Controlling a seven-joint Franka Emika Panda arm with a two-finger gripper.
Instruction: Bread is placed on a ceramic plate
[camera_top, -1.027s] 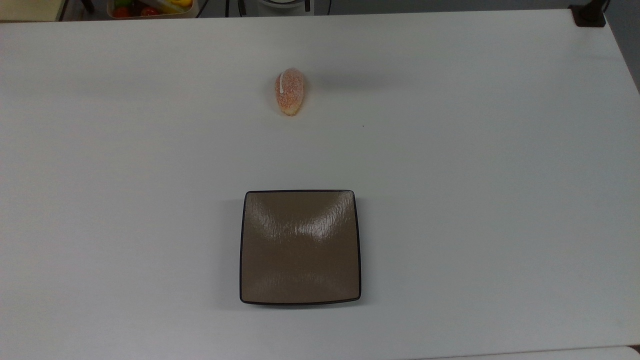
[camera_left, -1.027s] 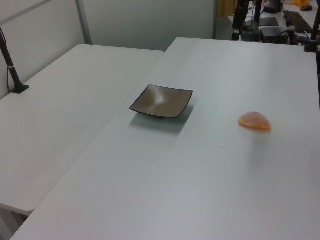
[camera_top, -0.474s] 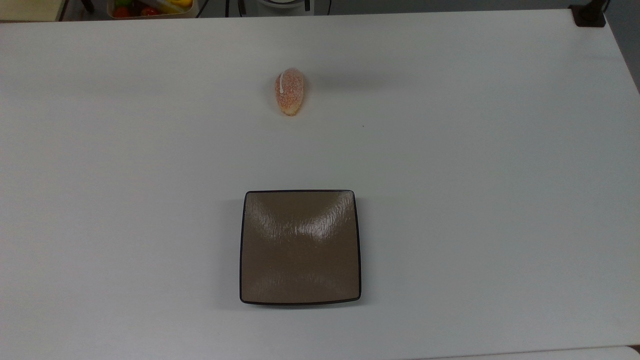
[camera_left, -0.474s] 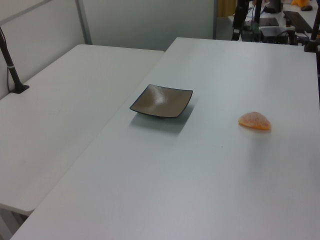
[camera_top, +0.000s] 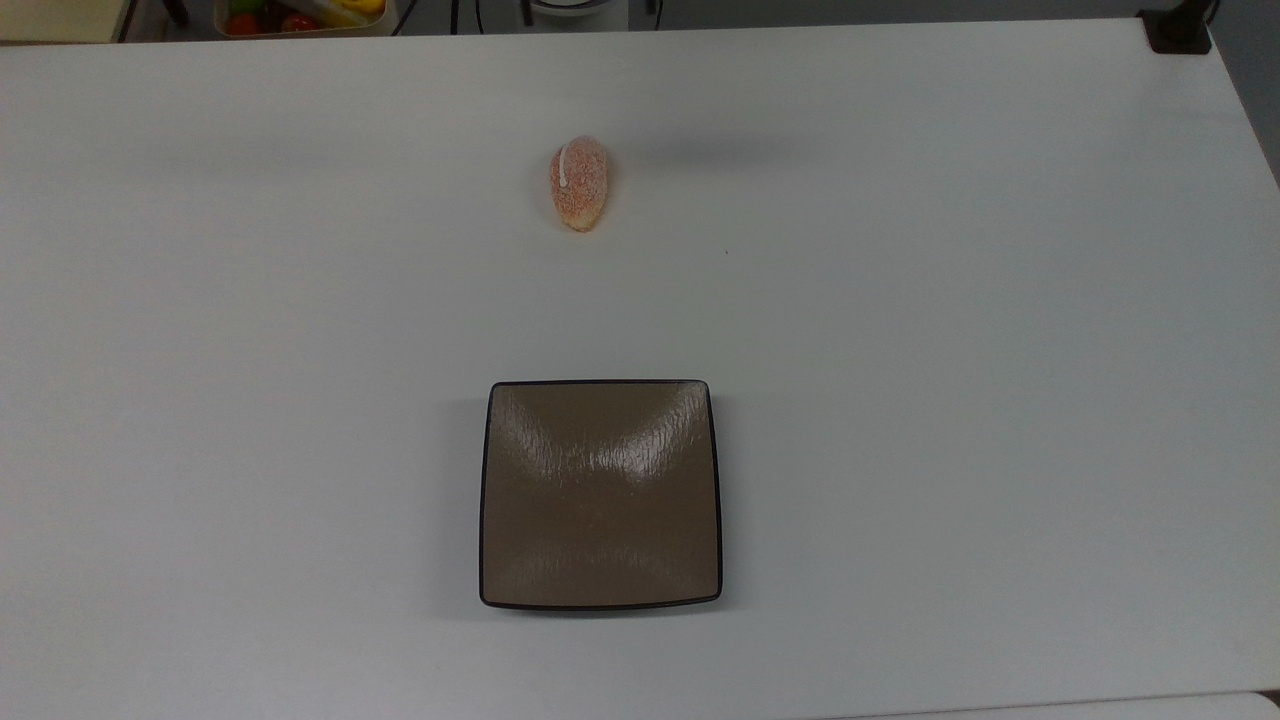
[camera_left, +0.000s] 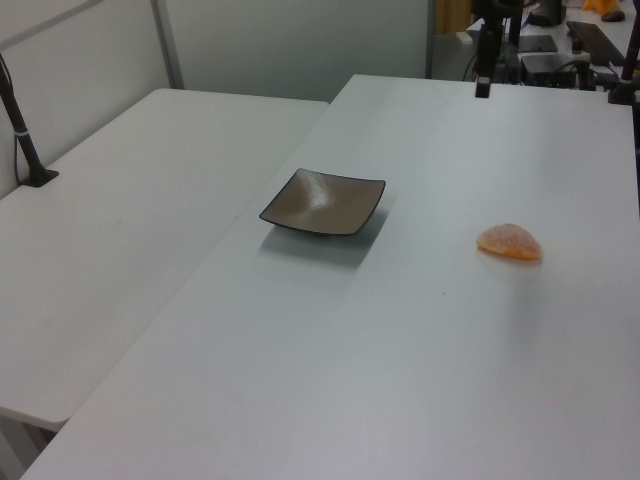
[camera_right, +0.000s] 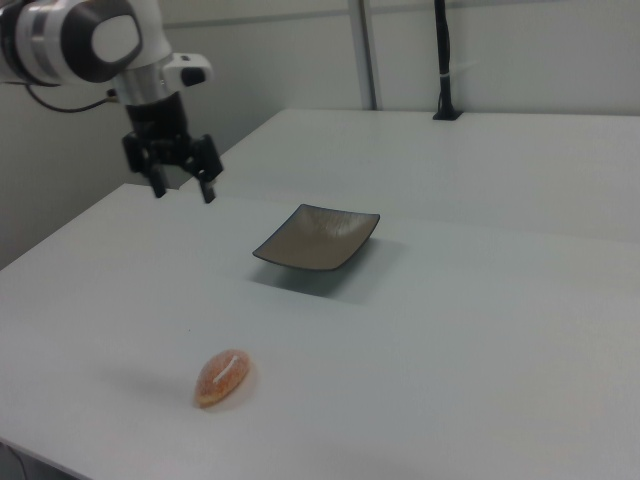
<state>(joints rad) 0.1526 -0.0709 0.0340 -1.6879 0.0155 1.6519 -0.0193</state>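
Your claw (camera_right: 182, 187) is hanging in the air above the desk (camera_right: 450, 330), up in the right view's top left, with its two dark fingers (camera_right: 208, 188) spread apart and gripping nothing. In the left view you are seeing it as a dark shape (camera_left: 484, 60) near the desk's far edge. The bread (camera_top: 579, 184) is lying flat on the bare desk surface, its short white stripe facing up, sitting toward the far edge in the top view and roughly centered across the desk's width. The ceramic plate (camera_top: 600, 494) is resting nearer the top view's bottom edge, well apart from the bread, with nothing on it. In the right view you are looking at the bread (camera_right: 222, 377) close to the desk's near edge and the ceramic plate (camera_right: 318, 238) farther back, mid-desk. A container of colorful items (camera_top: 300, 15) is sitting beyond the desk's far edge, at the top view's upper left.
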